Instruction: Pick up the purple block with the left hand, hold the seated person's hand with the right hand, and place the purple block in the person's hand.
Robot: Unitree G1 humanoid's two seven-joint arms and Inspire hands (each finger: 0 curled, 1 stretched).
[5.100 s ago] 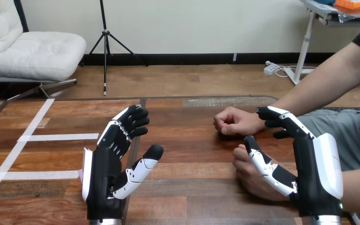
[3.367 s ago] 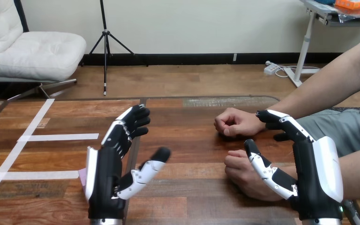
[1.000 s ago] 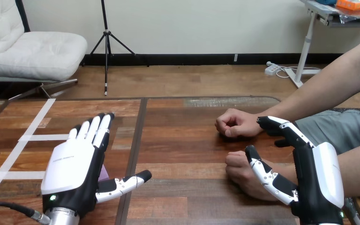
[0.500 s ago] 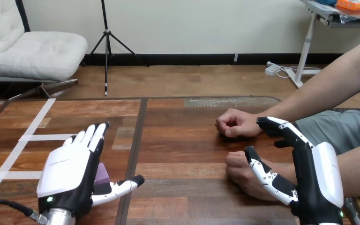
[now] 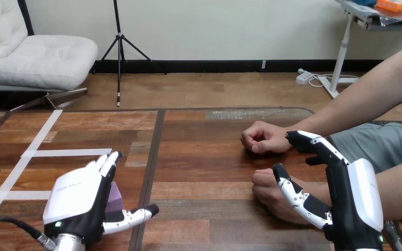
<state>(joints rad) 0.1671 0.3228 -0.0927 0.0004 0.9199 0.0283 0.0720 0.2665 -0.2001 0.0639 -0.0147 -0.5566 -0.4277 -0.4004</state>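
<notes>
**Clerk:** Entry 1, left robot hand (image 5: 78,196)?

**Keeper:** Low over the worktop (image 5: 204,157), palm down, white shell up. Fingers straight and spread forward, thumb stretched out to the side. Wide, gripping nothing.

**Clerk:** Entry 2, purple block (image 5: 114,195)?

**Keeper:** On the worktop, partly under that palm. One corner shows in the gap between its fingers and its thumb. Whether the palm touches it, I cannot tell.

**Clerk:** Entry 3, right robot hand (image 5: 353,198)?

**Keeper:** Upright on its edge, fingers reaching forward, thumb angled out. Wide, nothing curled round anything.

**Clerk:** Entry 4, the person's hands?

**Keeper:** 2, both closed in fists on the worktop. The person's lower hand (image 5: 266,191) lies just beside the right robot hand's thumb, which crosses in front of it; contact cannot be told. The person's upper hand (image 5: 261,138) rests just beyond that robot hand's fingertips.

**Clerk:** Entry 5, other?

**Keeper:** White tape strips (image 5: 65,153) on the worktop, ahead of the left robot hand.
</notes>
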